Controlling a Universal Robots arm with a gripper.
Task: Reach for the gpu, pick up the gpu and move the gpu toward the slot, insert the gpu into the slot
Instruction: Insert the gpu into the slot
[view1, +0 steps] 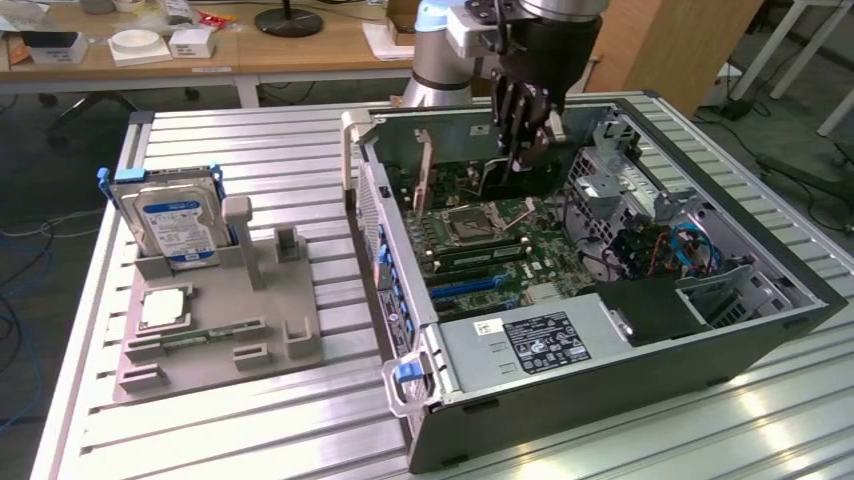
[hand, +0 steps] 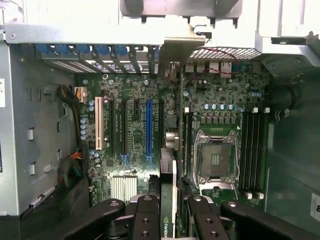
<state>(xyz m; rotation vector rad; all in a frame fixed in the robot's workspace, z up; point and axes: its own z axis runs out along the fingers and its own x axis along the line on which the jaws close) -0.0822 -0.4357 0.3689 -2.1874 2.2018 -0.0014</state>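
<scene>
My gripper (view1: 523, 150) is inside the open computer case (view1: 747, 340), above the motherboard, and it is shut on the gpu (view1: 511, 182). The gpu is a thin dark card held on edge below the fingers. In the wrist view the gpu (hand: 168, 175) runs edge-on from between my gripper (hand: 170, 222) to its silver bracket at the case's rear wall. A long blue slot (hand: 148, 127) lies just beside the card's edge, and black slots lie further over. The card hides whatever slot is directly beneath it, and I cannot tell whether its edge touches the board.
The CPU socket (hand: 215, 160) and memory slots (hand: 250, 150) lie on the card's other side. A power supply (view1: 534, 345) fills the case's near end. On the exterior view's left, a grey fixture (view1: 254, 320) holds a hard drive (view1: 174, 225) and a memory stick (view1: 200, 335).
</scene>
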